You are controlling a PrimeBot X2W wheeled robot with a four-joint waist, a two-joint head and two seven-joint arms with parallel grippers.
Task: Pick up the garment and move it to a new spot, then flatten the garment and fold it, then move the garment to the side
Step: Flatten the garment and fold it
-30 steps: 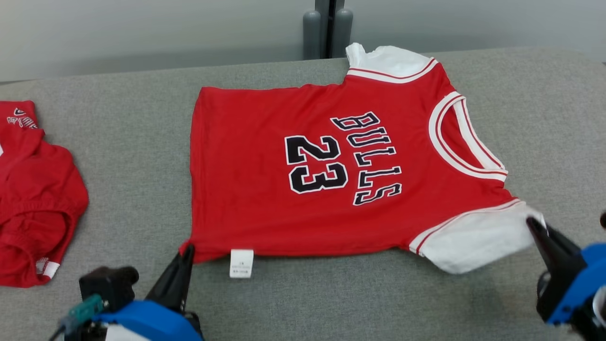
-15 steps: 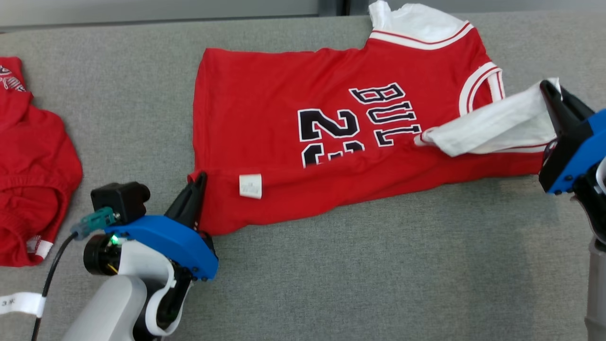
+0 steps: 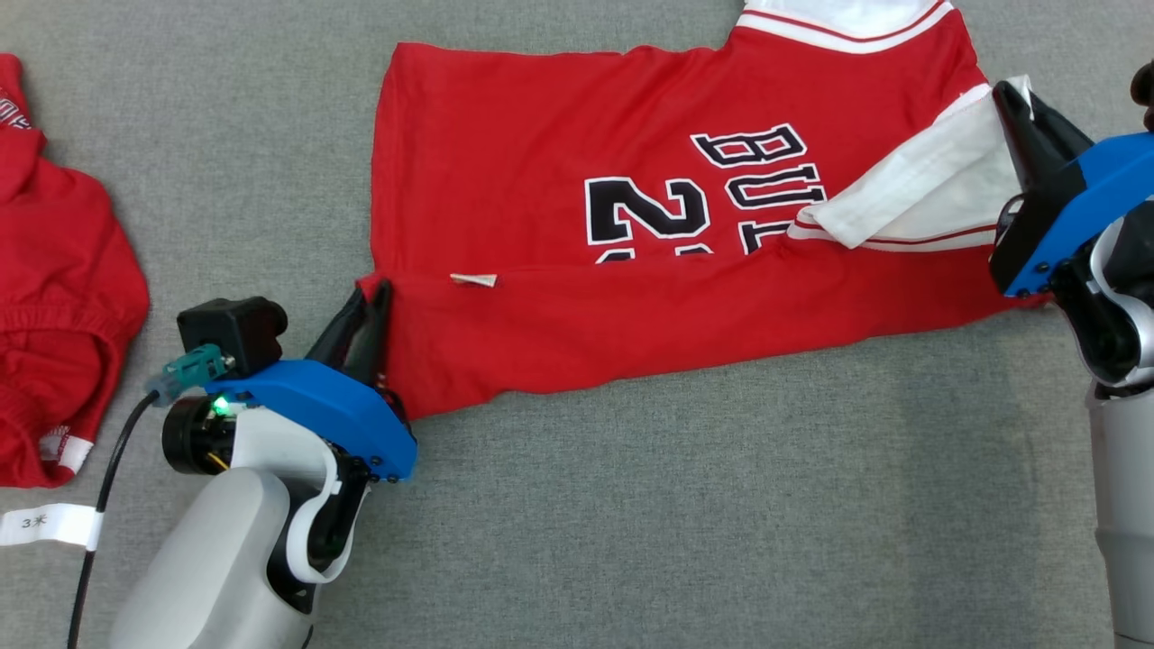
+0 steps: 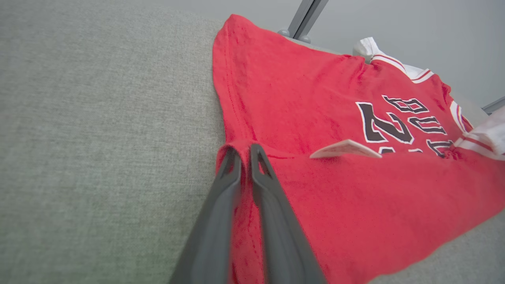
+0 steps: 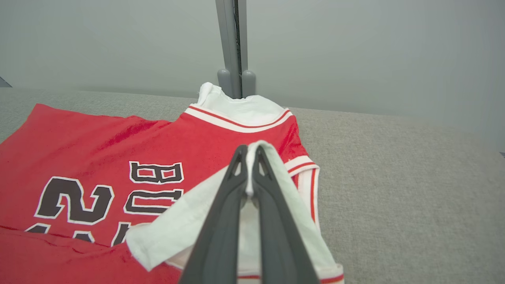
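Observation:
The garment [image 3: 559,180] is a red jersey with white sleeves and black lettering, lying on the grey table [image 3: 721,505]. Its near edge is folded up over the lower part of the number. My left gripper [image 3: 374,297] is shut on the red hem corner at the fold's left end, and the fabric shows pinched between its fingers [image 4: 244,152]. At the right end, my right gripper [image 3: 1010,95] is shut on the white sleeve [image 3: 911,198], held over the chest near the collar [image 5: 247,152]. A small white label [image 3: 473,279] stands on edge along the fold.
Another red garment [image 3: 63,315] lies crumpled at the table's left edge. A black cable with a white tag [image 3: 45,525] trails from my left wrist. A grey post [image 5: 232,47] stands behind the table's far edge. Bare table stretches in front of the jersey.
The head camera has tilted down. Both grippers have carried the near edge farther over the jersey, covering more of the number. The label has turned from flat to on edge.

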